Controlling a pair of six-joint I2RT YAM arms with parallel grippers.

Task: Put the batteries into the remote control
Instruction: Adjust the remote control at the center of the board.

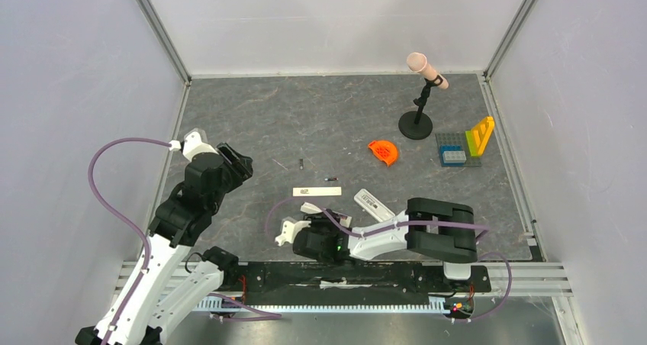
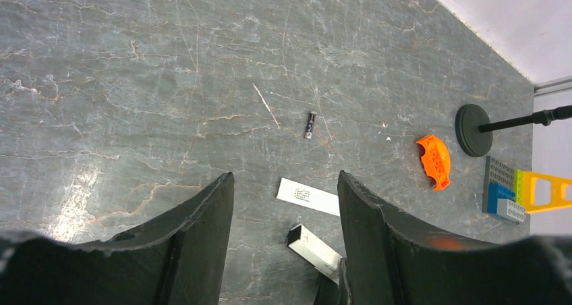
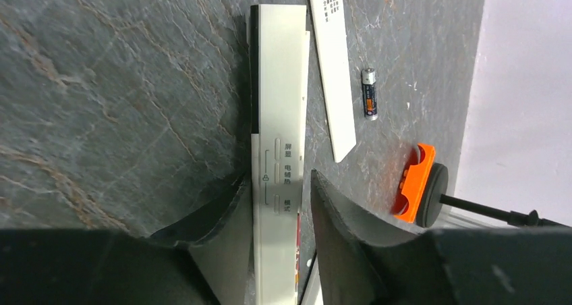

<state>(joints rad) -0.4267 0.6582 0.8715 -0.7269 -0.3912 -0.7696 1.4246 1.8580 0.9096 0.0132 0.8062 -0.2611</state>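
Right gripper (image 3: pixel 279 180): fingers opening around remote control's long sides, close to near edge, mid-width. Left gripper (image 2: pixel 284 177): fingers spread wide, toward left edge. White strip (image 3: pixel 334 69) just beside remote control. First battery (image 3: pixel 369 93) lying beside white strip, far side. Second battery (image 2: pixel 310 125) lying toward surface centre.

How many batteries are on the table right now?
2: one battery beside the flat white strip, another farther left near the thin stick. Others may be hidden.

On remote control (image 3: pixel 280 150) buttons: 屏显, 电辅热, 模式. Small print on white strip (image 3: pixel 330 55), too small to read.
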